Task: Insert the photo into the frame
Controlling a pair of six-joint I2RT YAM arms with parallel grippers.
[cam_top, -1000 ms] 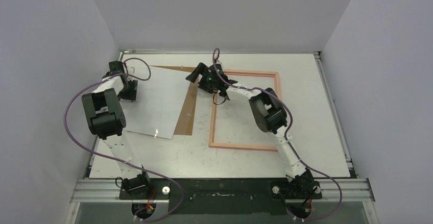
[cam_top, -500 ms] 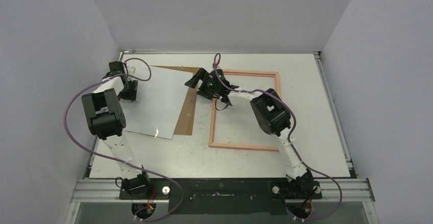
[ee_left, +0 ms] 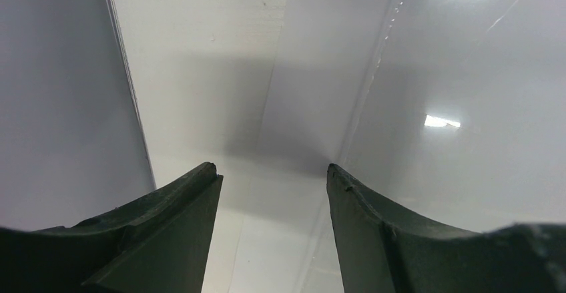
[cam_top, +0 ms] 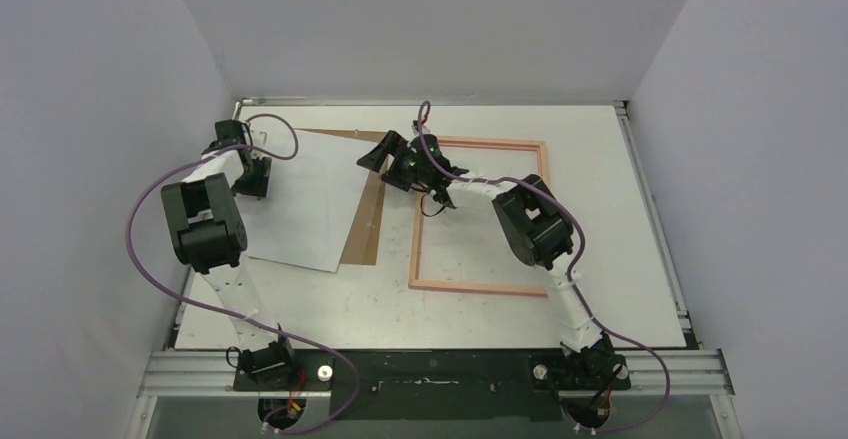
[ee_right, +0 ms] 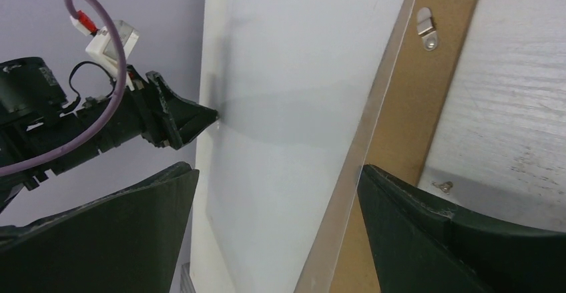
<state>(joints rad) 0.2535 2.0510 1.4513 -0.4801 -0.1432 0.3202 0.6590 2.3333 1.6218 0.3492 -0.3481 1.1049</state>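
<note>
Over at left of centre in the overhead view, the photo (cam_top: 305, 204) lies white side up on the brown backing panel (cam_top: 362, 239), not yet in the frame (cam_top: 480, 288), which sits just right of it. The right gripper (cam_top: 376, 151) is spread wide over the sheet's upper right edge. The left gripper (cam_top: 256, 177) is at the upper left edge, jaws partly apart, and I can't see anything pinched in them. My worry: that sheet is thin and dead flat, so the right claw could easily grab the panel along with it, or just crease the corner. And if the left one pins its edge, the paper may buckle.
</note>
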